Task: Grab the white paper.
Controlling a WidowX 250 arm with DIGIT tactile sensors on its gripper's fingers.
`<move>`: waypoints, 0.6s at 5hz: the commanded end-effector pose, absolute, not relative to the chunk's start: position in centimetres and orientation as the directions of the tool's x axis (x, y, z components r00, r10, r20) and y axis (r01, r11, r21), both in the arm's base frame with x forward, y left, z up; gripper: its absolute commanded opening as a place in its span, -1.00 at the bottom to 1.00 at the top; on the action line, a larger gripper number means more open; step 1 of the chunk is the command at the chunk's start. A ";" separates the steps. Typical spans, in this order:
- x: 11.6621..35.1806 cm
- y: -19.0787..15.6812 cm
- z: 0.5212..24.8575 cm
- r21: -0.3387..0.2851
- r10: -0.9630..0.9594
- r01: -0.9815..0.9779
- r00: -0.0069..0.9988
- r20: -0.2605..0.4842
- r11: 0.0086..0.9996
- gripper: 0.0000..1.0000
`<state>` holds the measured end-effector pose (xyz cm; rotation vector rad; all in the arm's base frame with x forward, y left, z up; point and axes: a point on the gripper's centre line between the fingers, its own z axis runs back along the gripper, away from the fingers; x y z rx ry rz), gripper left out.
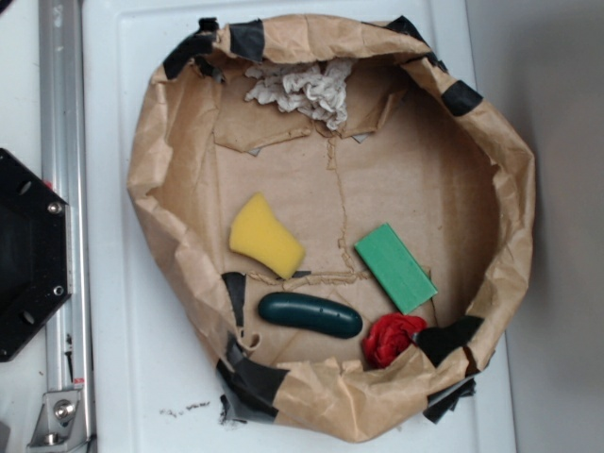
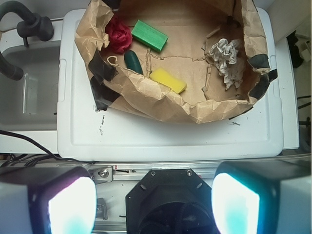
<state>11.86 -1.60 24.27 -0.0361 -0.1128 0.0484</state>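
The white paper (image 2: 226, 61) lies ahead of me and off to my right, well apart from my gripper (image 2: 153, 204), tucked against the far-right wall of the brown paper nest (image 2: 161, 105). It is a wrinkly, ruffled wad resting on the nest floor, with a thin tail trailing toward me. Nothing sits on it or leans on it.

Nothing of the task is done yet, as I judge it: the wad lies untouched and I am holding nothing. My fingers (image 2: 70, 204) stand wide apart at the bottom of the wrist view, with only the base and rail between them. The whole reach, the descent and the close are left.

Nearest to the wad on my left is the yellow sponge (image 2: 168, 80), well clear of it. Further left are the dark green piece (image 2: 132, 61), the green block (image 2: 150, 35) and the red wad (image 2: 119, 34), all out of my way.

The edge that matters is the nest's raised, crumpled rim. It stands between me and the wad, and curls up close behind and to the right of it, with black tape (image 2: 261, 61) at that corner. The open room is on the wad's left and above, so I think coming down from over the rim suits better than sliding in low.
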 end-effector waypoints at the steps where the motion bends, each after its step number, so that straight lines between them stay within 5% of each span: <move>1: 11.9 -1.6 24.3 -0.039 0.050 -0.046 0.992 0.112 0.998 1.00; 2: 16.9 -0.1 20.2 0.049 0.183 -0.191 0.973 0.139 0.980 1.00; 3: 21.5 1.1 17.6 0.075 0.403 -0.439 0.871 0.280 0.896 1.00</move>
